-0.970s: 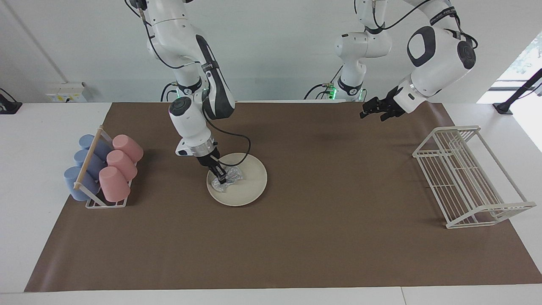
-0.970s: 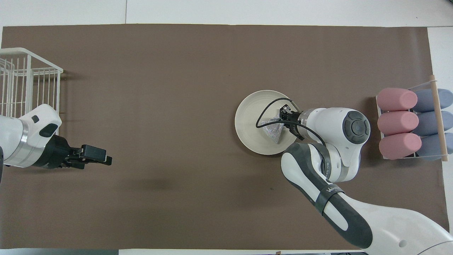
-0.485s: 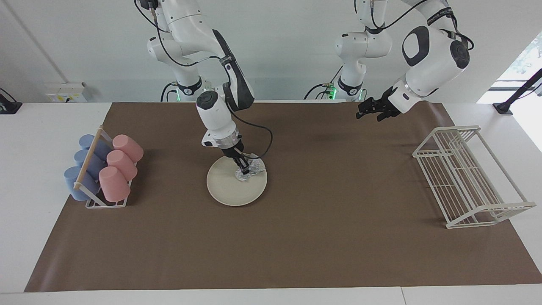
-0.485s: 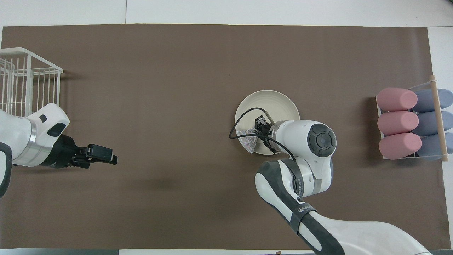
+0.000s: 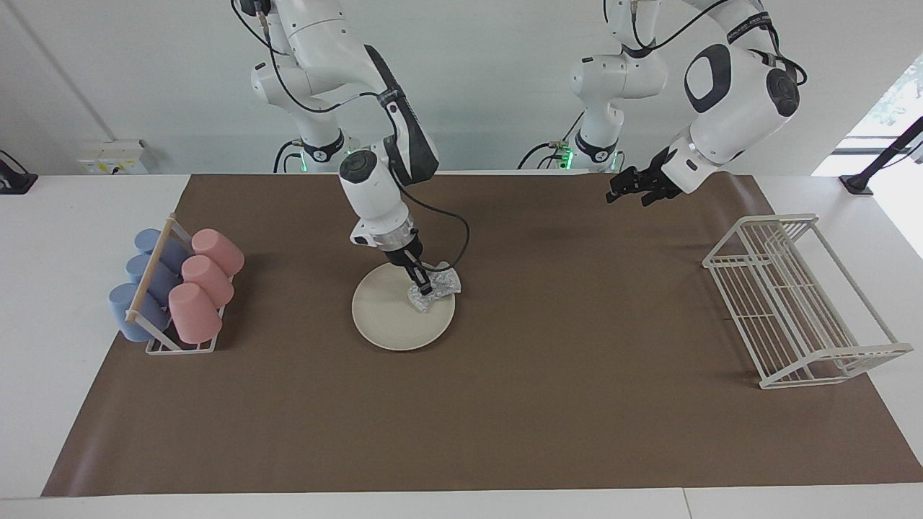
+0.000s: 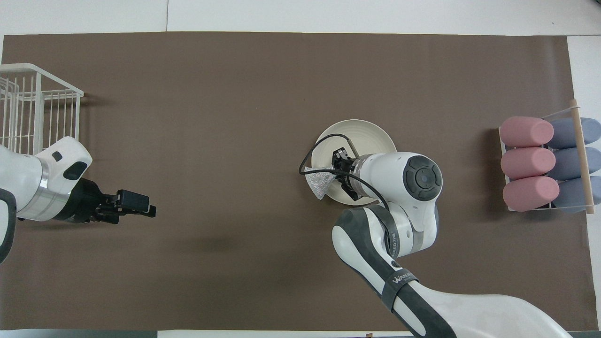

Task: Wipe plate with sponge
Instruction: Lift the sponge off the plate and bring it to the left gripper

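The sponge (image 5: 435,288) has slid to the plate (image 5: 393,321) edge, pinched in the right jaws; left jaws spread, empty

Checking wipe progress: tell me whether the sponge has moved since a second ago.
Yes. The sponge, held in the right pincer, has slid across the plate from the cup-rack side to the rim toward the left arm's end.

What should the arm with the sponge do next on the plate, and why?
Probably sweep back toward the plate's middle. The right gripper, shut on the sponge, has it at the plate's rim toward the left arm's end, part of it hanging over the mat, while most of the plate lies bare. The left gripper waits open in the air.
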Controlling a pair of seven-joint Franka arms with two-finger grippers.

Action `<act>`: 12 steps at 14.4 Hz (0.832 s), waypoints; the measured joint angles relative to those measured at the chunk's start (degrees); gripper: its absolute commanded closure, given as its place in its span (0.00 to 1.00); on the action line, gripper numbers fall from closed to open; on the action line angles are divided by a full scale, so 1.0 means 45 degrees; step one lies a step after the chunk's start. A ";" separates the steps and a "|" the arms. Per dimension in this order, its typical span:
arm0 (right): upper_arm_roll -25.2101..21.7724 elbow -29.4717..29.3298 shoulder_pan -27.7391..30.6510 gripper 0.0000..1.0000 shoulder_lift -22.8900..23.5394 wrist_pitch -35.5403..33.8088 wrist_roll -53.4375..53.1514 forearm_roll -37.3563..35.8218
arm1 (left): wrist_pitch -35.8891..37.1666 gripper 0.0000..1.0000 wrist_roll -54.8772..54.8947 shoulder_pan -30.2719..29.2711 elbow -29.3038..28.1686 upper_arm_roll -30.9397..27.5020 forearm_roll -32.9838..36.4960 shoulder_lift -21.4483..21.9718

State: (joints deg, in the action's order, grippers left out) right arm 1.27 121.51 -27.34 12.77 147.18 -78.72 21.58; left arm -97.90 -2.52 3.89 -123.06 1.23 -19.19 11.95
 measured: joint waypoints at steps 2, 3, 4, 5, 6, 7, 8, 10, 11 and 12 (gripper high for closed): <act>-0.0001 -0.1314 -0.0390 1.00 -0.0009 -0.1156 -0.1749 -0.0093 | -0.0031 0.00 -0.0242 -0.0006 0.0000 -0.0021 -0.0171 0.0000; -0.0003 -0.2001 -0.0514 1.00 -0.0012 -0.1818 -0.2600 -0.0381 | -0.0040 0.00 -0.0315 -0.0013 0.0000 -0.0045 -0.0630 0.0000; 0.0008 -0.2697 -0.0564 1.00 -0.0014 -0.2556 -0.3517 -0.1006 | -0.0043 0.00 -0.0357 -0.0024 0.0000 -0.0065 -0.1269 0.0000; 0.0032 -0.3396 -0.0600 1.00 -0.0006 -0.3348 -0.4451 -0.1717 | -0.0042 0.00 -0.0386 -0.0036 -0.0008 -0.0071 -0.1930 0.0000; 0.0041 -0.4117 -0.0740 1.00 0.0026 -0.4151 -0.5350 -0.2260 | -0.0042 0.00 -0.0419 -0.0056 -0.0039 -0.0074 -0.2592 0.0000; 0.0045 -0.4816 -0.0978 1.00 0.0081 -0.4866 -0.6169 -0.2558 | -0.0042 0.00 -0.0441 -0.0095 -0.0085 -0.0077 -0.3350 -0.0001; 0.0049 -0.5415 -0.1265 1.00 0.0152 -0.5445 -0.6906 -0.2671 | -0.0042 0.00 -0.0467 -0.0147 -0.0130 -0.0096 -0.4159 0.0000; 0.0054 -0.6213 -0.1918 1.00 0.0259 -0.6144 -0.8283 -0.2716 | -0.0045 0.00 -0.0475 -0.0340 -0.0308 -0.0134 -0.6023 0.0002; 0.0056 -0.6383 -0.2232 1.00 0.0298 -0.6250 -0.8858 -0.2738 | -0.0084 0.00 -0.0475 -0.0415 -0.0457 -0.0145 -0.6907 0.0003; 0.0056 -0.6441 -0.2509 1.00 0.0332 -0.6253 -0.9297 -0.2779 | -0.0185 0.00 -0.0474 -0.0450 -0.0641 -0.0150 -0.7668 0.0003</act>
State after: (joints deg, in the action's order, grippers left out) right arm 1.52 92.52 -38.63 14.27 119.04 -120.56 9.08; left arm -98.73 -4.65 1.87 -125.95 0.55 -53.69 11.97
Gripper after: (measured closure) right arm 0.912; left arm 0.000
